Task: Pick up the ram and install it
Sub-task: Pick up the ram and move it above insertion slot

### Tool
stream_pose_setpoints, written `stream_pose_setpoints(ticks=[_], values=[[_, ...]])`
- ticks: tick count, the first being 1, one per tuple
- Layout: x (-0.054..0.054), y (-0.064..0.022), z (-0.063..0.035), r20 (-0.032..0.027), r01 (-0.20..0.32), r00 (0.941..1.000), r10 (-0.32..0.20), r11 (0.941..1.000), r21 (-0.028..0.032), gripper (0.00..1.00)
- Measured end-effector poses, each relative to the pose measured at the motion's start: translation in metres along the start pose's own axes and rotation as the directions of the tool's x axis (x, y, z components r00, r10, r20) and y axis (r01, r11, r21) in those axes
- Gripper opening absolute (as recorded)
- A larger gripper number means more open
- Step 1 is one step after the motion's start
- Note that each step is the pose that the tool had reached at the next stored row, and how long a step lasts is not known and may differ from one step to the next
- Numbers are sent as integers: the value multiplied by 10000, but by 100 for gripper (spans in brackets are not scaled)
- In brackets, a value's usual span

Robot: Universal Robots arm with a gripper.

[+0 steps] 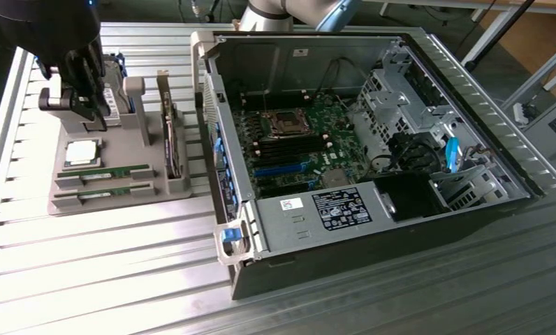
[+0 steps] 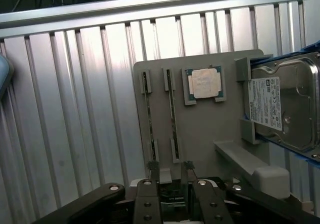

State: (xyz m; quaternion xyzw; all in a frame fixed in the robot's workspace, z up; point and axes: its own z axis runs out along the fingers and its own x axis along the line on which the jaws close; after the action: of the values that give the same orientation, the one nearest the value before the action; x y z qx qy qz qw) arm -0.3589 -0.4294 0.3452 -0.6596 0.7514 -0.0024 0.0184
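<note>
Far on the exterior view's left, the gripper [image 1: 77, 105] hangs over the far end of a grey tray [image 1: 119, 204], fingers spread, nothing between them. On the tray sits a processor [image 1: 82, 152]. Nearer the camera, the ram [image 1: 110, 171] and a second stick [image 1: 110, 188] stand on edge in slots, parallel. Their long axes run left to right, long sides toward the hard drive [image 1: 172, 146]. An open computer case [image 1: 473, 105] stands at right.
</note>
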Motion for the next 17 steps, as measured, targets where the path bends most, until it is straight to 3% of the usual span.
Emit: stream_pose_setpoints(ticks=[17], values=[[34,14,109,-1,0,10000,0,10000,-1,30]])
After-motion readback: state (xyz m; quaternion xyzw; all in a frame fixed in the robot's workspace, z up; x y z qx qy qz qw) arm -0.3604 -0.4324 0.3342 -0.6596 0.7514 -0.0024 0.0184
